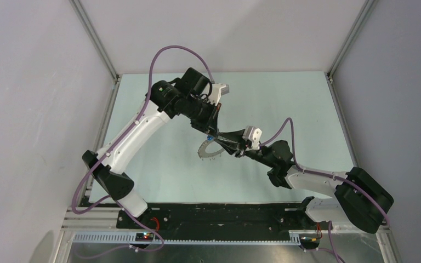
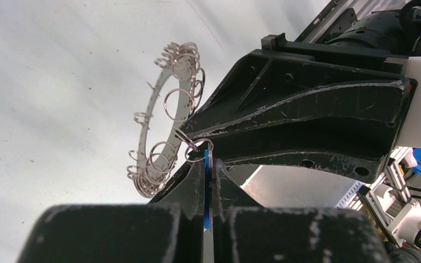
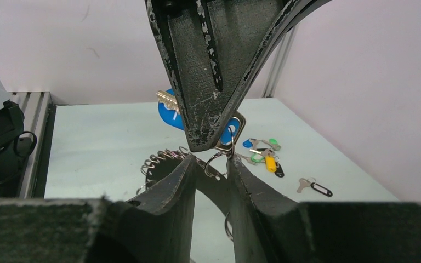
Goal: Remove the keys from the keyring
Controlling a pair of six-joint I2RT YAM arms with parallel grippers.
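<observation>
- Top external: keyring (image 1: 209, 154) at table centre; left gripper (image 1: 214, 139) at its 12 o'clock, right gripper (image 1: 232, 149) there too.
- Left wrist: left gripper clenched on blue tag (image 2: 206, 164); keyring at 10 o'clock.
- Right wrist: right gripper's jaws parted about small split ring (image 3: 217, 163) (grip cannot be told); loose keys (image 3: 263, 152) at 2 o'clock.

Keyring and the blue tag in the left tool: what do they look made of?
The keyring looks like thin flat metal: grey, dull sheen, light catching its edge as on the small split rings strung on it. The blue tag is probably plastic: even, saturated blue with a soft gloss, no metallic glint.
</observation>
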